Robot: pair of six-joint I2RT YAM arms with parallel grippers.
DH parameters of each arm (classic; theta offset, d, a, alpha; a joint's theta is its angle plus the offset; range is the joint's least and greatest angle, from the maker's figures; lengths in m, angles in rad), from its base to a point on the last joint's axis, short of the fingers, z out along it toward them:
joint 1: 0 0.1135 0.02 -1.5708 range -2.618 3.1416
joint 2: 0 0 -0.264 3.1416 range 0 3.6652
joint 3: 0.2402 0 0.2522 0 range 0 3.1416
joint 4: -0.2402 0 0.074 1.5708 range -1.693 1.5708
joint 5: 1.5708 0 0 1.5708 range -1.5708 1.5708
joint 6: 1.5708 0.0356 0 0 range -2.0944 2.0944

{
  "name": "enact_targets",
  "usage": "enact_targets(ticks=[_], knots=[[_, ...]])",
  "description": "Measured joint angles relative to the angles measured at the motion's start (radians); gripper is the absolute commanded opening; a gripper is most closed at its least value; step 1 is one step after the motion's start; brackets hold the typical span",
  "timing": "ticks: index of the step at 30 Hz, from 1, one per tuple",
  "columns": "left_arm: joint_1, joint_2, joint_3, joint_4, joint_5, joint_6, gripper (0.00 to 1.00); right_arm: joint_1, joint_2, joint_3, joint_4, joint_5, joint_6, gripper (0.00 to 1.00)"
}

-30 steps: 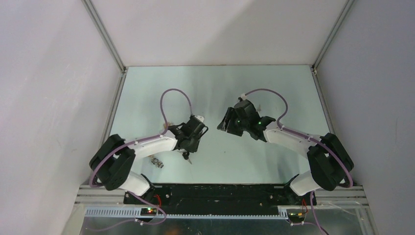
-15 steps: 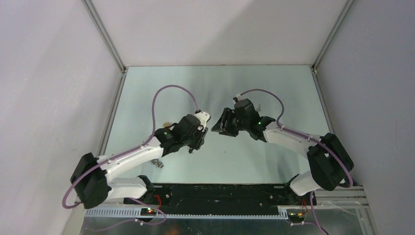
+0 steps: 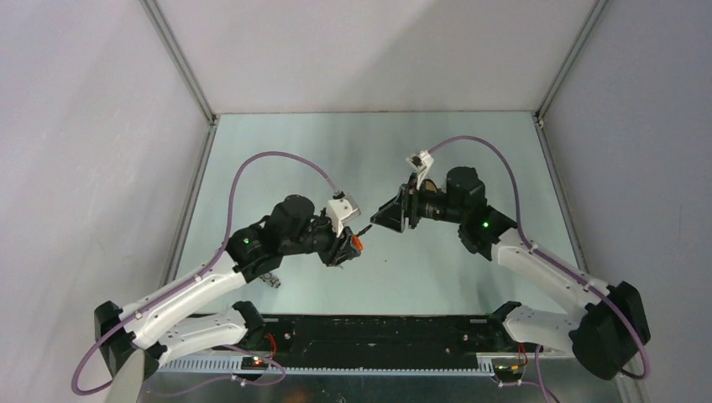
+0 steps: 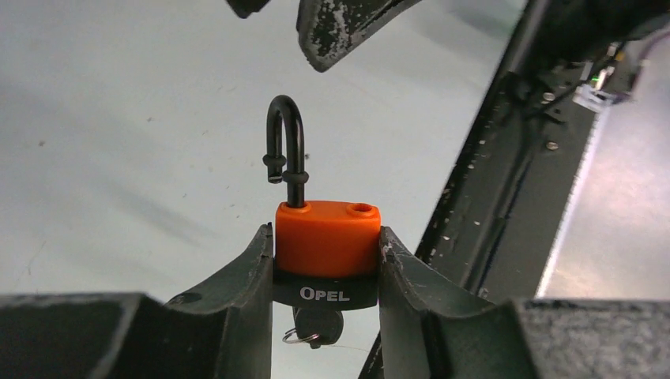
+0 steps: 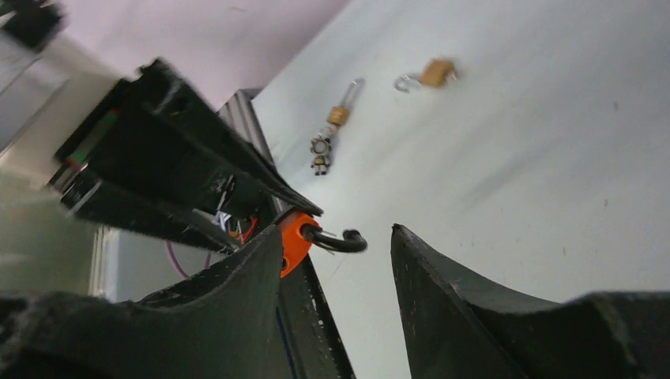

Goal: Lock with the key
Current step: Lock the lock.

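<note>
An orange and black padlock [image 4: 326,249] is clamped between the fingers of my left gripper [image 4: 326,237], held above the table. Its black shackle [image 4: 286,142] stands raised and turned, with the free end out of its hole. A dark key [image 4: 318,324] with a small ring sticks out of the lock's underside. In the top view the padlock [image 3: 356,243] points toward my right gripper [image 3: 388,214], a short gap away. In the right wrist view the shackle [image 5: 340,241] shows between the tips of my open right gripper [image 5: 336,230], and nothing is held there.
Two small brass padlocks [image 5: 434,73] [image 5: 332,130] lie on the table beyond the left arm, one with a small figure charm attached. One of them [image 3: 269,278] shows near the left arm's base. A black rail [image 3: 378,332] runs along the near edge.
The left arm has lifted the padlock off the table and swung it right toward the right gripper. The right arm has risen and turned its jaws to face the shackle.
</note>
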Motion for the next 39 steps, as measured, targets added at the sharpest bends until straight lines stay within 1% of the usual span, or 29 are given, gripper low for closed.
enact_targets(ticks=[4, 9, 17, 21, 23, 30, 32, 35, 39], knots=[[0.000, -0.020, 0.035, -0.016, 0.105, 0.023, 0.00, -0.011, -0.081, -0.016, 0.066, -0.141, -0.123, 0.57], [0.000, -0.063, 0.056, -0.020, 0.214, 0.039, 0.00, -0.011, -0.099, -0.020, 0.120, -0.295, -0.231, 0.58], [0.000, -0.089, 0.056, -0.049, 0.328, 0.059, 0.00, 0.016, -0.110, -0.027, 0.124, -0.439, -0.358, 0.54], [0.000, -0.089, 0.056, -0.055, 0.360, 0.066, 0.00, 0.055, -0.129, -0.027, 0.065, -0.452, -0.438, 0.52], [0.000, -0.089, 0.056, -0.057, 0.373, 0.067, 0.00, 0.083, -0.135, -0.027, 0.031, -0.447, -0.481, 0.46], [0.000, -0.099, 0.056, -0.058, 0.399, 0.075, 0.01, 0.114, -0.135, -0.027, -0.044, -0.434, -0.553, 0.37], [0.000, -0.105, 0.056, -0.058, 0.400, 0.075, 0.05, 0.117, -0.135, -0.026, -0.066, -0.426, -0.568, 0.34], [0.000, -0.111, 0.056, -0.060, 0.405, 0.076, 0.07, 0.125, -0.135, -0.019, -0.108, -0.412, -0.592, 0.28], [0.000, -0.111, 0.056, -0.060, 0.406, 0.078, 0.08, 0.133, -0.138, -0.013, -0.139, -0.386, -0.605, 0.29]])
